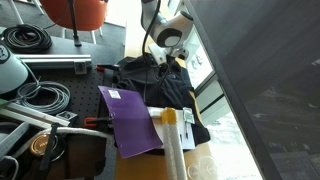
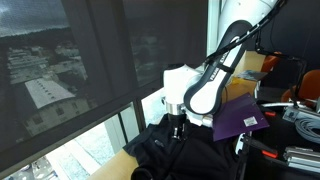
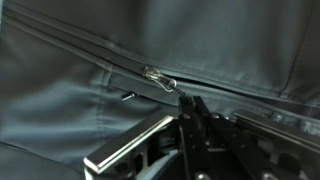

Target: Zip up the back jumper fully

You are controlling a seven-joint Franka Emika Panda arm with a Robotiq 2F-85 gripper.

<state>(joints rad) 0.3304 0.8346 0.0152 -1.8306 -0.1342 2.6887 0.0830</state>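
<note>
The black jumper lies spread on the table beside the window; it also shows in an exterior view and fills the wrist view. Its zip runs slantwise across the wrist view, and the silver zip pull sits just beyond my fingertips. My gripper points down onto the jumper's zip line in both exterior views. Its fingers are pressed together, and the pull's tab runs into their tips.
A flat purple folder lies next to the jumper. A pale tube with a yellow end lies near the table's front. Coiled cables, tools and an orange chair stand beyond. The window glass is close by.
</note>
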